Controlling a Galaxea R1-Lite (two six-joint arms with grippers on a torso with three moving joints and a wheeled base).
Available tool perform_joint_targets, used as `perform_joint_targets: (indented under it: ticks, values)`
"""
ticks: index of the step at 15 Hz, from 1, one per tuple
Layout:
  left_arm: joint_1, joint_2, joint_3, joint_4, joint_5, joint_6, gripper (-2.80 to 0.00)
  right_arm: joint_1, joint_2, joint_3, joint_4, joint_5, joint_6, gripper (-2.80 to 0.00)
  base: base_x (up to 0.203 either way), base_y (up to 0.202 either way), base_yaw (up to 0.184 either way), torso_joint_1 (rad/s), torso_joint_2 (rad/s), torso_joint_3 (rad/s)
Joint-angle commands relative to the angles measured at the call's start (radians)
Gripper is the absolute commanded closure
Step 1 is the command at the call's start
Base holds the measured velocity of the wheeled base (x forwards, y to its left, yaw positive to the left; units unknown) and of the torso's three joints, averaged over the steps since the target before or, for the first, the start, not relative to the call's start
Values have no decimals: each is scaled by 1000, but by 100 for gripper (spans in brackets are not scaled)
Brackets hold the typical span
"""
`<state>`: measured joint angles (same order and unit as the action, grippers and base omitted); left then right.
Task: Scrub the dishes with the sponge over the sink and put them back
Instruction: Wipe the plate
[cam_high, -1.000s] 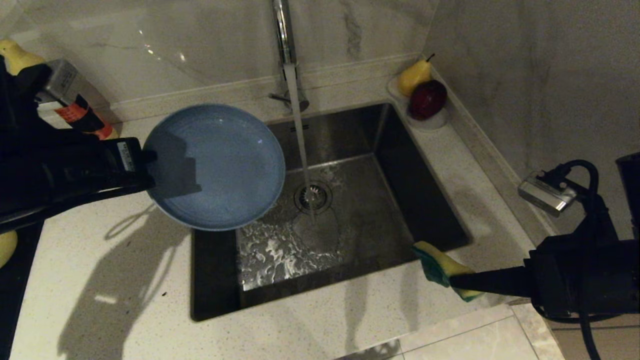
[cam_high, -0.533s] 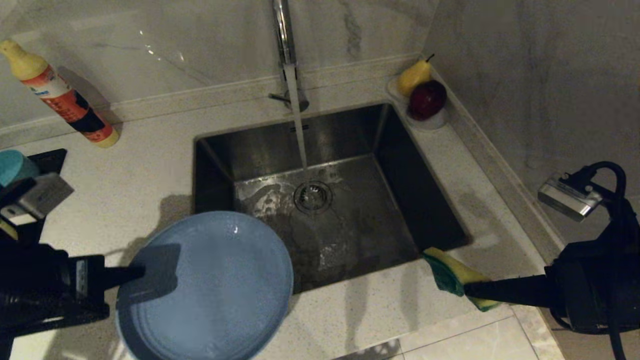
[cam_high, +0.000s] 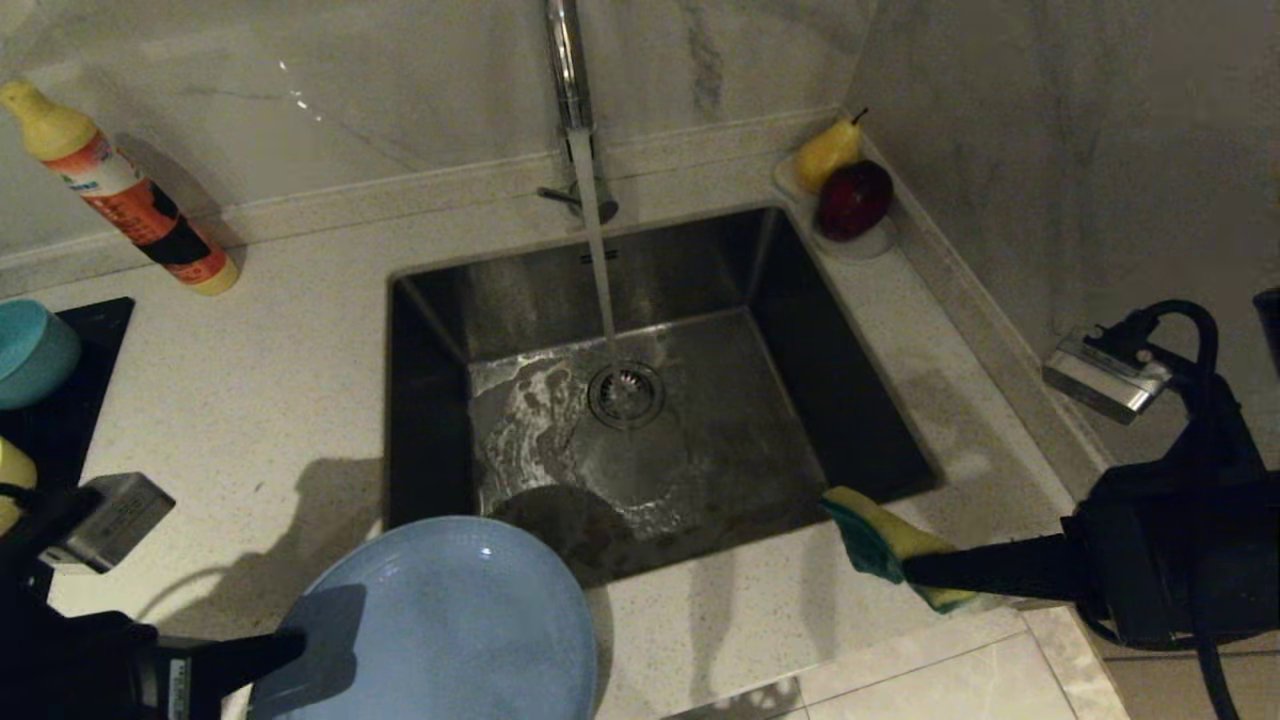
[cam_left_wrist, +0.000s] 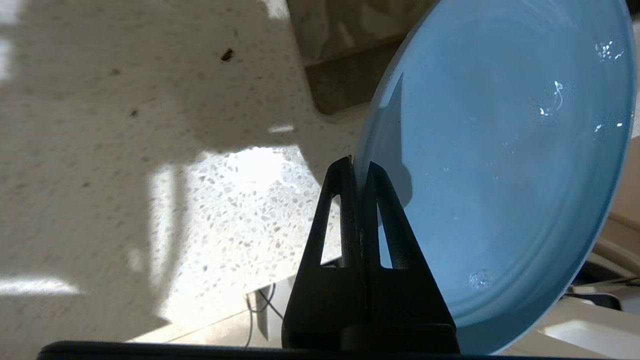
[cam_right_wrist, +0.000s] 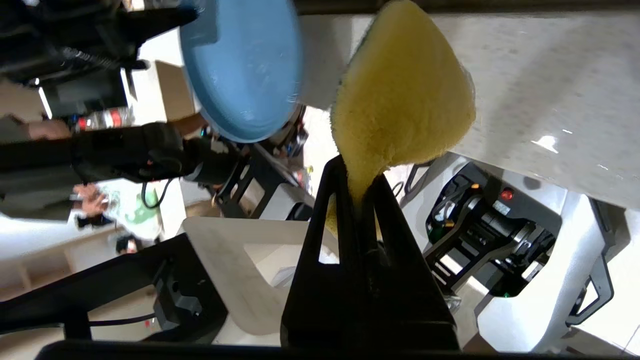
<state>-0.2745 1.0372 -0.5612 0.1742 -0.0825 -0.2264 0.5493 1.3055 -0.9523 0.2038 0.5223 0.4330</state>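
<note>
My left gripper (cam_high: 300, 645) is shut on the rim of the wet light-blue plate (cam_high: 450, 620), which it holds over the counter's near edge in front of the sink's left corner. The left wrist view shows both fingertips (cam_left_wrist: 345, 172) pinching the plate (cam_left_wrist: 500, 175). My right gripper (cam_high: 910, 570) is shut on the yellow and green sponge (cam_high: 875, 535), held over the counter beside the sink's near right corner; the sponge (cam_right_wrist: 405, 95) bulges out past the jaws. The steel sink (cam_high: 700, 270) holds no dish, and water runs from the tap (cam_high: 565, 60). A teal bowl (cam_high: 30, 350) and a pale yellow bowl's edge (cam_high: 12, 470) sit far left.
A detergent bottle (cam_high: 120, 200) stands at the back left of the counter. A white dish with a pear and a red apple (cam_high: 850, 190) stands in the back right corner. A black mat (cam_high: 80, 380) lies under the bowls at the left edge.
My left gripper has carried the plate from above the sink's left side back and down to the counter's near edge. The right gripper has stayed in place with the sponge.
</note>
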Motion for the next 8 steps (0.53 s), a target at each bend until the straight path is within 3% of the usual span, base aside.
perform_joint_targets:
  ticks: [1,4,8]
  values:
    - [-6,86,1,-52,17,-2,0,36,80,-45,6,0,-2,0,0,0,0,0,0,0]
    - [-8,191,-35,-133,77,-1,0,52,163,-154,13,-11,-5,0,0,0,0,0,0,0]
    - [-22,259,-68,-142,87,12,0,116,287,-309,75,-12,-4,0,0,0,0,0,0,0]
